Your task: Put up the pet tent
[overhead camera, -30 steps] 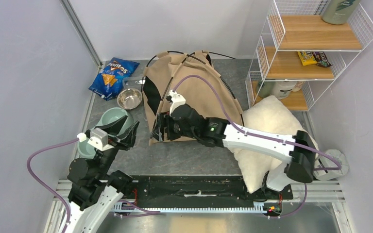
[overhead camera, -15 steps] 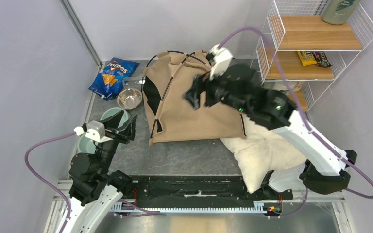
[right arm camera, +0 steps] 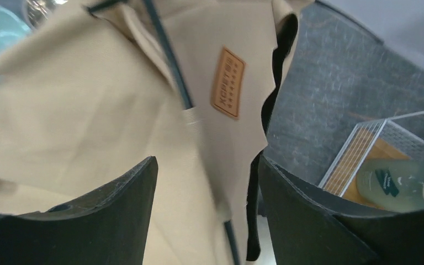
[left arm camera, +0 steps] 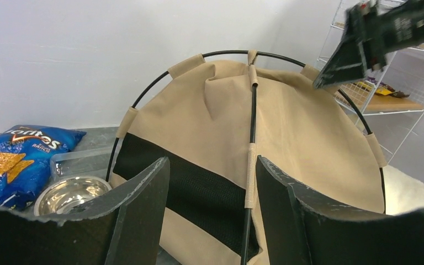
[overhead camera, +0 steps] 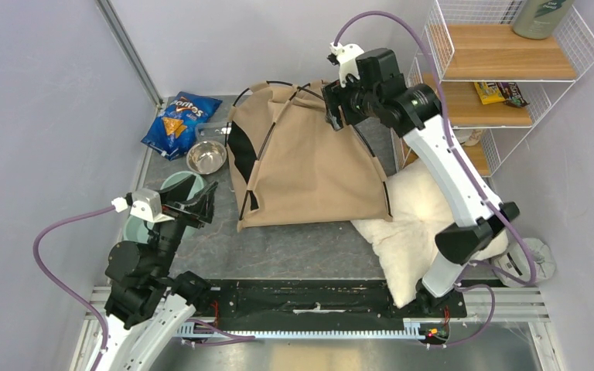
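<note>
Right claw (overhead camera: 332,108), seen from above, hangs open and empty over the peak of the pet tent (overhead camera: 302,166), mid-table against a white pillow (overhead camera: 425,224). Left claw (overhead camera: 199,207), open, holds nothing. Left wrist view faces the crossing black poles (left arm camera: 252,110). Only the right wrist view shows the leather label (right arm camera: 227,83). Better to pinch a pole sleeve than loose canvas.

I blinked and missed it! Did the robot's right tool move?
Yes. The right tool rose from the pet tent's front edge to its top, back toward the wire shelf.
</note>
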`<state>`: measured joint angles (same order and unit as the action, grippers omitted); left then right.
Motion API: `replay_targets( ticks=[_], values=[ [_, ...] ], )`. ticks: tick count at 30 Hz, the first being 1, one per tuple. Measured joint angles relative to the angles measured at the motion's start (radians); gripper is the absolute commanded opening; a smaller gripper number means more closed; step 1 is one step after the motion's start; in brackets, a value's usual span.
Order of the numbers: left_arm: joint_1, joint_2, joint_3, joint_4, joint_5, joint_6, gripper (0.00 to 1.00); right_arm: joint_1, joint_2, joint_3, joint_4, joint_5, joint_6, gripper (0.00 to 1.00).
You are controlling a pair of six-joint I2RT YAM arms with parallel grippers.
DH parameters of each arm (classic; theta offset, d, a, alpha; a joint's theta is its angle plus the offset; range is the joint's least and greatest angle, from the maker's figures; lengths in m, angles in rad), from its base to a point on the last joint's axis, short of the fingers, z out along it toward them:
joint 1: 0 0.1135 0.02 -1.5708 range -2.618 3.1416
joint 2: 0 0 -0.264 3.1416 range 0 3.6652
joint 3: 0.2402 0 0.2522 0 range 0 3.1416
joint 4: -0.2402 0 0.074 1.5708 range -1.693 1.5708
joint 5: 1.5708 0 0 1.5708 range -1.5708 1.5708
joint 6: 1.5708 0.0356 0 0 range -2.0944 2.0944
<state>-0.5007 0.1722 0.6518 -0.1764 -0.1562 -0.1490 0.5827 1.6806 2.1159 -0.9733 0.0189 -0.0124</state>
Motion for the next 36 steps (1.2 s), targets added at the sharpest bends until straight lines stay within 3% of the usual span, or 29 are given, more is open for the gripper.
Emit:
replay_targets(
  ticks=[3, 7, 10, 13, 19, 26, 31, 36],
  values=[
    [0.0, 0.0, 0.0, -0.002, -0.003, -0.003, 0.65, -0.045, 0.065, 0.008, -0.04, -0.043, -0.043, 0.57],
    [0.0, -0.003, 0.0, -0.001, -0.031, -0.003, 0.65, -0.055, 0.096, 0.025, -0.071, -0.108, -0.079, 0.21],
    [0.0, -0.008, -0.005, 0.001, -0.054, -0.003, 0.65, -0.052, 0.096, 0.047, -0.079, -0.139, -0.092, 0.0],
    [0.0, -0.01, -0.007, 0.008, -0.069, -0.003, 0.68, -0.049, 0.079, 0.035, -0.064, -0.156, -0.098, 0.0],
    [0.0, -0.004, 0.008, -0.005, -0.084, -0.002, 0.72, -0.048, -0.085, -0.163, 0.057, -0.177, -0.087, 0.0],
    [0.0, 0.033, 0.157, -0.025, -0.064, 0.005, 0.75, 0.0, -0.267, -0.299, 0.275, -0.153, 0.051, 0.0],
    [0.0, 0.103, 0.301, -0.08, 0.018, 0.004, 0.73, 0.103, -0.288, -0.384, 0.481, -0.026, 0.157, 0.0],
    [0.0, 0.179, 0.354, -0.14, 0.083, -0.003, 0.71, 0.242, -0.206, -0.39, 0.579, 0.213, 0.235, 0.0]
  ],
)
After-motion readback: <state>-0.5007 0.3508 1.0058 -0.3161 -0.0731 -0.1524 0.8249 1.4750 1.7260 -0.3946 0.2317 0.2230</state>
